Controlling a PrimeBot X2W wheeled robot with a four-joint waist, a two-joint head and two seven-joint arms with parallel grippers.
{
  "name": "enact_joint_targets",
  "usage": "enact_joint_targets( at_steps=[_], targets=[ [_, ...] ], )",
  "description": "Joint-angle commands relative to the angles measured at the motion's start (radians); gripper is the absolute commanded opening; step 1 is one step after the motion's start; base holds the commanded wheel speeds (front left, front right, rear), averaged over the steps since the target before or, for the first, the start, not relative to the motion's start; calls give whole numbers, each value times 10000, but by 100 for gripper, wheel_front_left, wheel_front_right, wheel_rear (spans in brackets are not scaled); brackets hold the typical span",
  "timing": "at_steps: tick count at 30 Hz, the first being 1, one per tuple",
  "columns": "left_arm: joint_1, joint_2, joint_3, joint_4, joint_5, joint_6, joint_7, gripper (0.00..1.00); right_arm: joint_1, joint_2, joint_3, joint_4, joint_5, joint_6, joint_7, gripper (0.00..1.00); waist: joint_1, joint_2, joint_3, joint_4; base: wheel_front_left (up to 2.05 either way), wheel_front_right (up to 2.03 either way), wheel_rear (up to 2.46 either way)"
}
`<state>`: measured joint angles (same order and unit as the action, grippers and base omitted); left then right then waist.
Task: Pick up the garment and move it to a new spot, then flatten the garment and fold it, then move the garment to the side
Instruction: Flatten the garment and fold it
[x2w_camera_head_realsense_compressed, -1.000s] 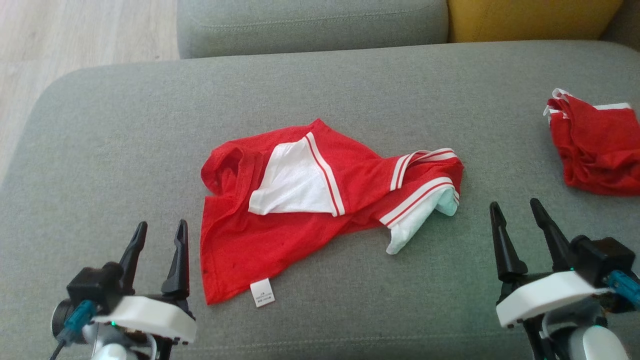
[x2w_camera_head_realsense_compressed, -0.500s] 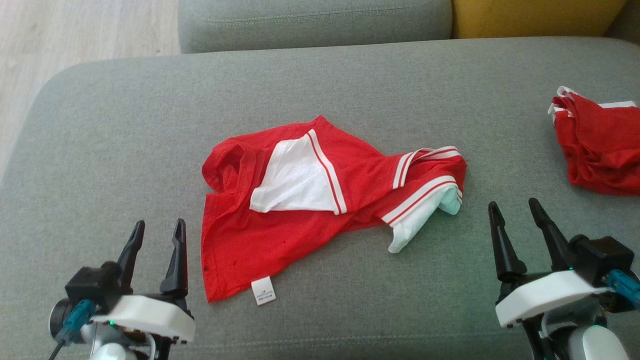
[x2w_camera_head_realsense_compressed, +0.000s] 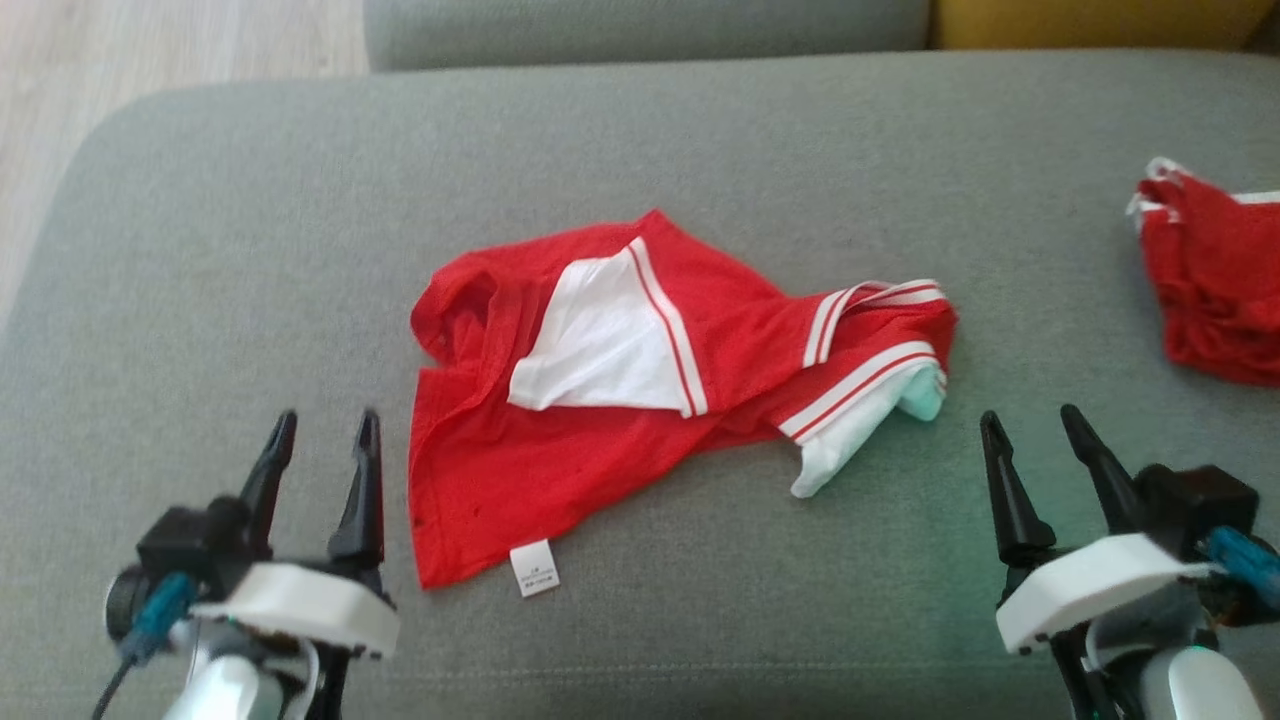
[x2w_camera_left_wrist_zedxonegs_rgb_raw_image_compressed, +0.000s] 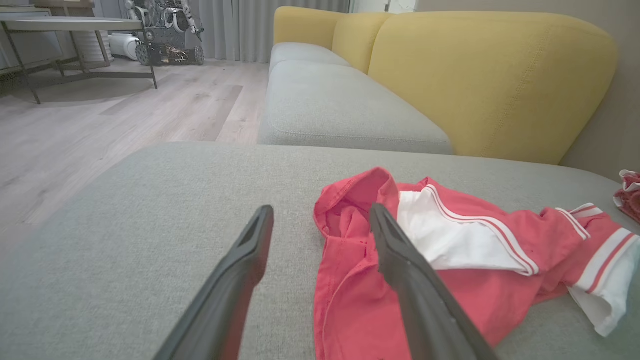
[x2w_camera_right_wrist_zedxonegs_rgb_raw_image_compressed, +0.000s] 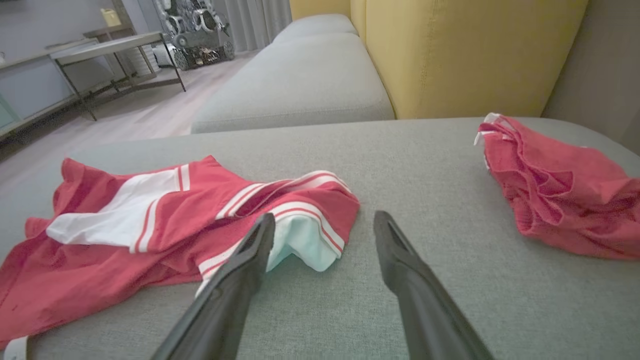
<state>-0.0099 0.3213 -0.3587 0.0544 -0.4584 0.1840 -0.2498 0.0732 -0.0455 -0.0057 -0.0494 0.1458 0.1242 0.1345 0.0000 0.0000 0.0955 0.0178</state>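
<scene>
The garment (x2w_camera_head_realsense_compressed: 500, 480) is a red shirt with white panels and striped cuffs, lying crumpled in the middle of the grey seat cushion (x2w_camera_head_realsense_compressed: 700, 130). My left gripper (x2w_camera_head_realsense_compressed: 327, 422) stands open just left of the garment's near left edge, touching nothing. In the left wrist view the left gripper (x2w_camera_left_wrist_zedxonegs_rgb_raw_image_compressed: 321, 210) points at the garment (x2w_camera_left_wrist_zedxonegs_rgb_raw_image_compressed: 500, 290), whose bunched red edge lies between and beyond the fingers. My right gripper (x2w_camera_head_realsense_compressed: 1030, 416) is open to the right of the white sleeve end. In the right wrist view the right gripper (x2w_camera_right_wrist_zedxonegs_rgb_raw_image_compressed: 325, 216) hovers near that end of the garment (x2w_camera_right_wrist_zedxonegs_rgb_raw_image_compressed: 190, 210).
A second crumpled red cloth (x2w_camera_head_realsense_compressed: 1215, 290) lies at the cushion's right side, also in the right wrist view (x2w_camera_right_wrist_zedxonegs_rgb_raw_image_compressed: 560, 200). Another grey seat (x2w_camera_left_wrist_zedxonegs_rgb_raw_image_compressed: 340, 110) and yellow backrests (x2w_camera_left_wrist_zedxonegs_rgb_raw_image_compressed: 490, 75) stand behind. Wooden floor (x2w_camera_head_realsense_compressed: 150, 40) lies off the left edge, with a table (x2w_camera_left_wrist_zedxonegs_rgb_raw_image_compressed: 75, 25) farther off.
The whole head picture has shifted, so the camera has moved. The left gripper looks blurred and slightly farther forward. The garment lies as before.
</scene>
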Motion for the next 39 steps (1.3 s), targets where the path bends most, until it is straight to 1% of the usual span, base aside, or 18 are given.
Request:
enact_joint_targets(
  at_steps=[1, 5, 8, 13, 17, 18, 19, 20, 21, 29, 39],
  targets=[
    [-802, 203, 341, -331, 100, -104, -108, 100, -497, -47, 152, -177, -140, 65, 203, 100, 0, 0, 381, 219, 0, 0, 0],
    [-1257, 77, 286, -255, 189, -276, -113, 100, -808, -47, 76, 402, -322, 65, 713, 100, 0, 0, 897, 430, 0, 0, 0],
    [-1544, -60, 295, -210, 265, -396, -116, 100, -1177, -47, 98, 909, -439, 65, 840, 100, 0, 0, 1250, 548, 0, 0, 0],
    [-1863, -298, 419, -145, 437, -617, -118, 100, -1818, -47, 65, 1785, -537, 65, 718, 100, 0, 0, 1619, 645, 0, 0, 0],
    [-1929, -413, 521, -81, 534, -745, -118, 100, -2055, -47, -1, 2143, -544, 65, 496, 100, 0, 0, 1693, 656, 0, 0, 0],
    [-1938, -448, 556, -60, 567, -785, -118, 100, -2111, -47, -5, 2199, -520, 65, 377, 96, 0, 0, 1697, 656, 0, 0, 0],
    [-1937, -476, 601, -44, 600, -818, -119, 100, -2148, -47, 8, 2230, -504, 65, 280, 49, 0, 0, 1703, 639, 0, 0, 0],
    [-1932, -502, 653, -37, 631, -848, -119, 100, -2169, -47, 22, 2263, -512, 65, 225, 29, 0, 0, 1710, 615, 0, 0, 0],
    [-1926, -528, 702, -30, 663, -878, -119, 100, -2185, -47, 3, 2276, -573, 65, 156, 0, 0, 0, 1708, 593, 0, 0, 0],
    [-1817, -666, 1035, 36, 901, -1076, -119, 100, -2070, -47, 81, 1889, -483, 65, -372, 0, 0, 0, 1641, 296, 0, 0, 0],
    [-1560, -822, 1317, 78, 1093, -1199, -120, 100, -1320, -47, 114, 296, -286, 65, -658, 0, 0, 0, 1346, -90, 0, 0, 0]
  ],
)
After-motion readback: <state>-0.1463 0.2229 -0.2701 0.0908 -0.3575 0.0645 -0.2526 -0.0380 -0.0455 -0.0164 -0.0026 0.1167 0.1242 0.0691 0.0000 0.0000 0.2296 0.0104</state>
